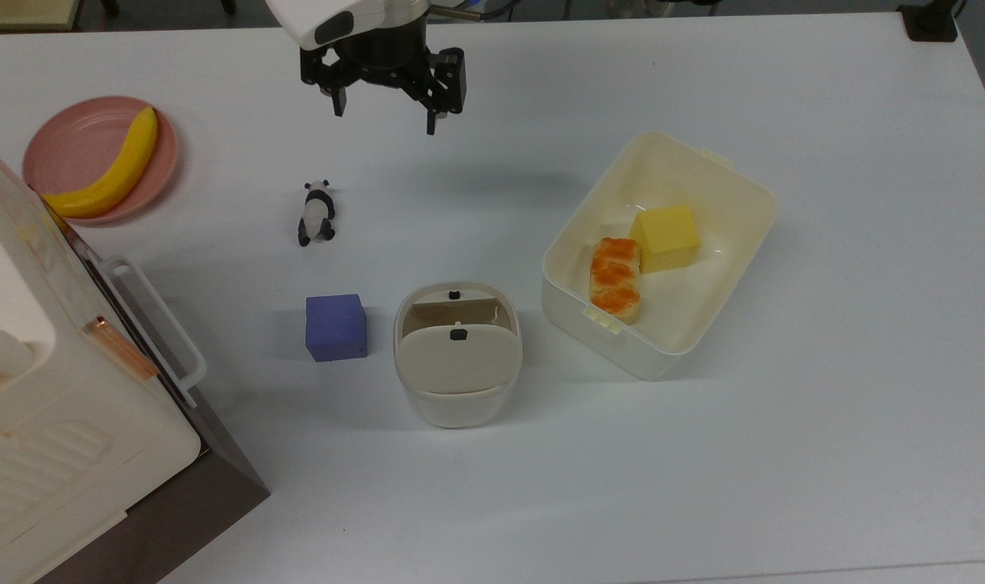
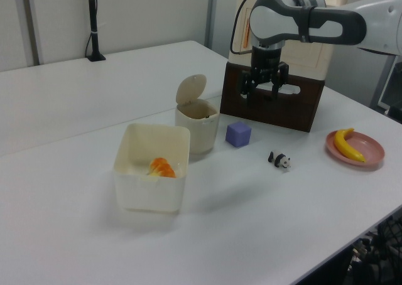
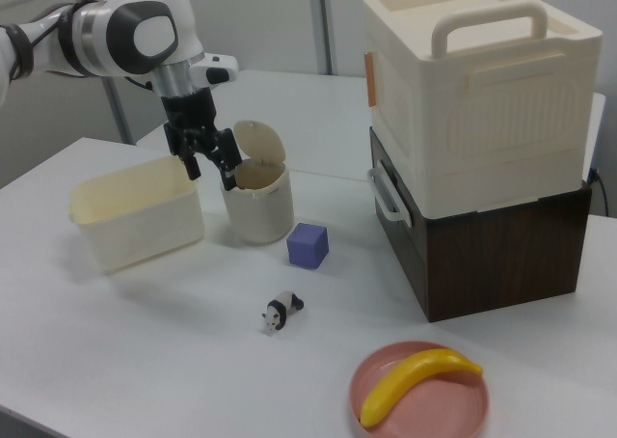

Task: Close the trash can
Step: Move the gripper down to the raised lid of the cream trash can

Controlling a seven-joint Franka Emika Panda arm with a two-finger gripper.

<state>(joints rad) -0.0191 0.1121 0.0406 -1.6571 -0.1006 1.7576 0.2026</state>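
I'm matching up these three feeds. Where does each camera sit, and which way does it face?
Top view: overhead, looking down; gripper at the frame's top.
Left view: low at the food container's side, facing the appliance; arm overhead.
Right view: low by the banana plate, facing opposite; arm upper left.
All share the open-lidded trash can.

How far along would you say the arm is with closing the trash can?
Nothing is done yet: the trash can stands open, its lid tipped upright at the back. In the top view the gripper hangs open and empty above the table, away from the can, beyond the panda figurine. Left to do: reach the lid and push it down until it shuts.
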